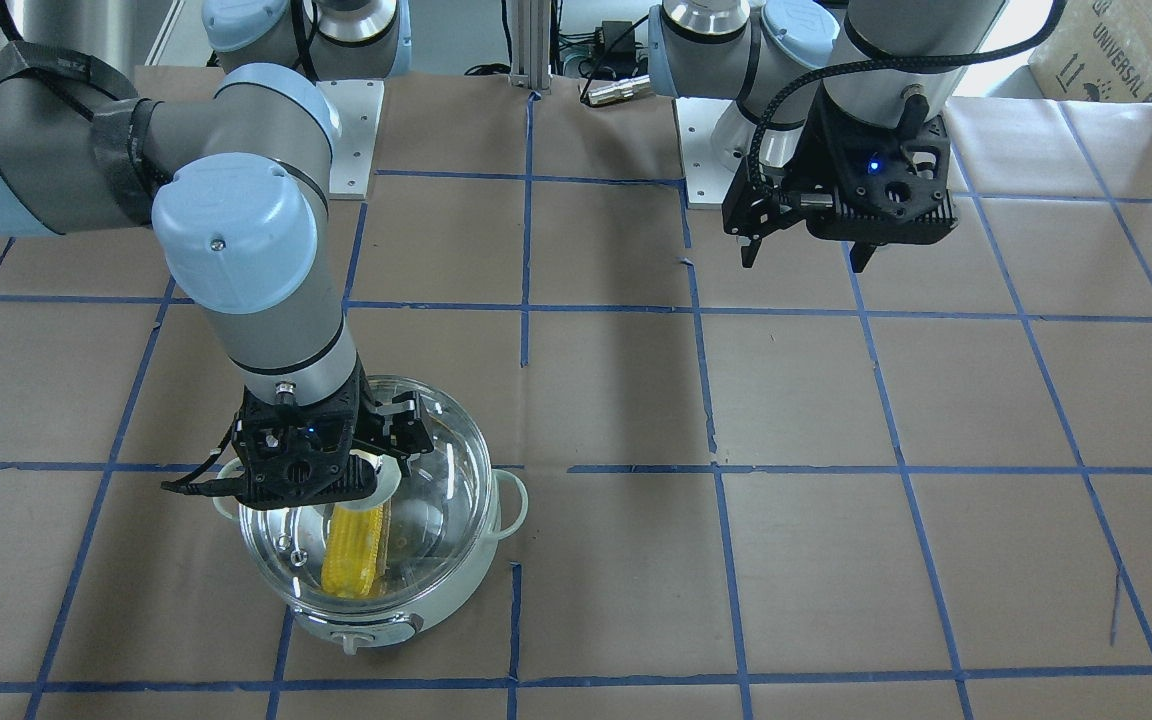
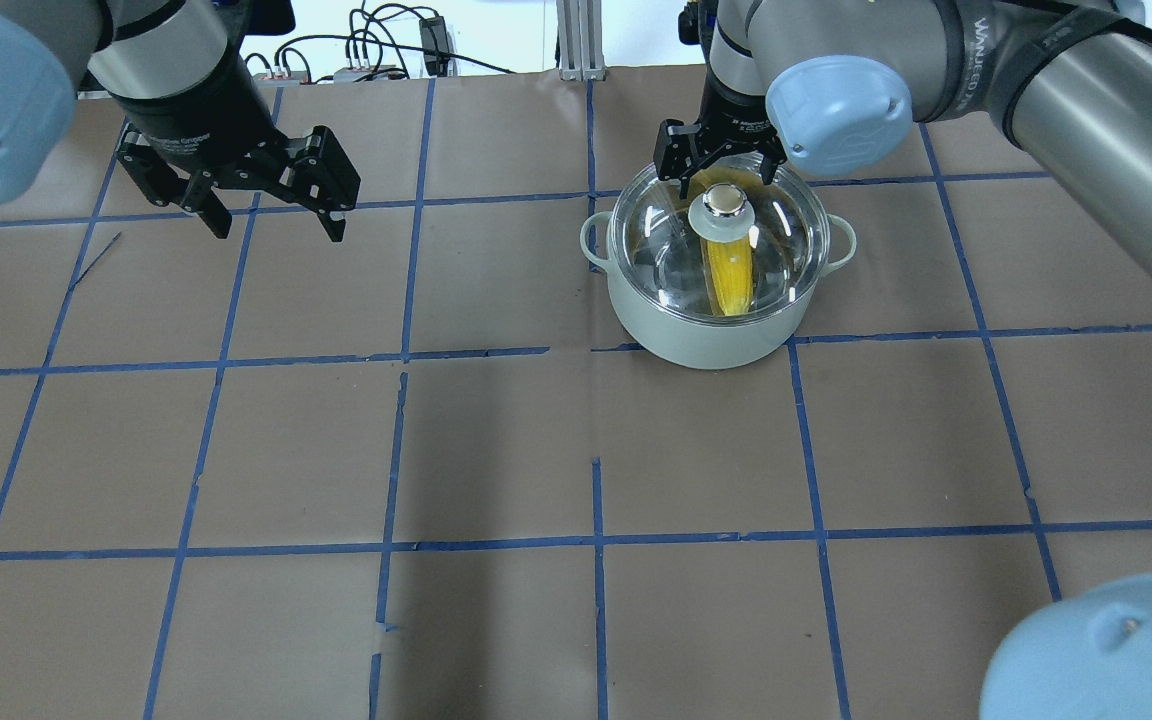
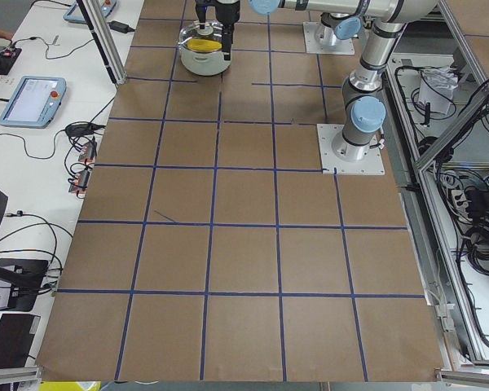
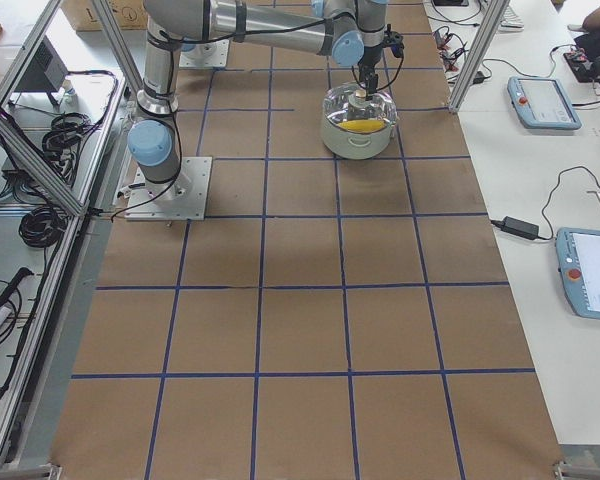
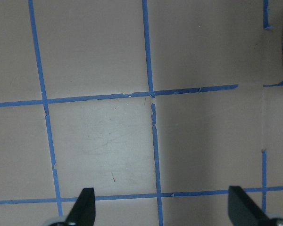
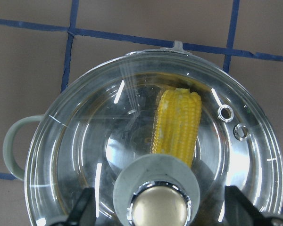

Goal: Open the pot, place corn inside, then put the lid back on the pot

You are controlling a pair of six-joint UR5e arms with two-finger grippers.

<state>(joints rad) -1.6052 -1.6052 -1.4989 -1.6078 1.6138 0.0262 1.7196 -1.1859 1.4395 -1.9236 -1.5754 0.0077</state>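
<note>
- Bench [image 2: 496, 440] is brown paper. Everything that matters sits on the robot's right half, out toward the operators' long edge and well away from both ends.
- Right arm [image 2: 1036, 80] stretches over that spot, with the right gripper [image 2: 723, 172] hanging nose-down directly above the pot. Its jaws are spread wide, one on each side of the knob with a visible gap on both sides, so they're gripping nothing.
- Left gripper [image 2: 276, 215] hovers over the robot's left half, well apart from the pot. Jaws are apart and empty, with only bare bench under them.
- Pot [image 2: 706, 330] stands upright, loop handles pointing along the bench's length and the dial facing the operators' edge.
- Lid [image 2: 786, 250] is on the pot's rim and looks seated flat all round, as far as I can tell.
- Corn [image 2: 731, 285] lies inside under the glass. Its long axis runs across the bench from robot edge to operators' edge, crosswise to the line between the right jaws.
- Knob [image 6: 158, 188] sits right below and between those jaws. My read is the job's basically done, and the right arm, the nearer one, just needs to lift straight up. Drifting sideways along the bench's length could clip the knob and skid the lid.
</note>
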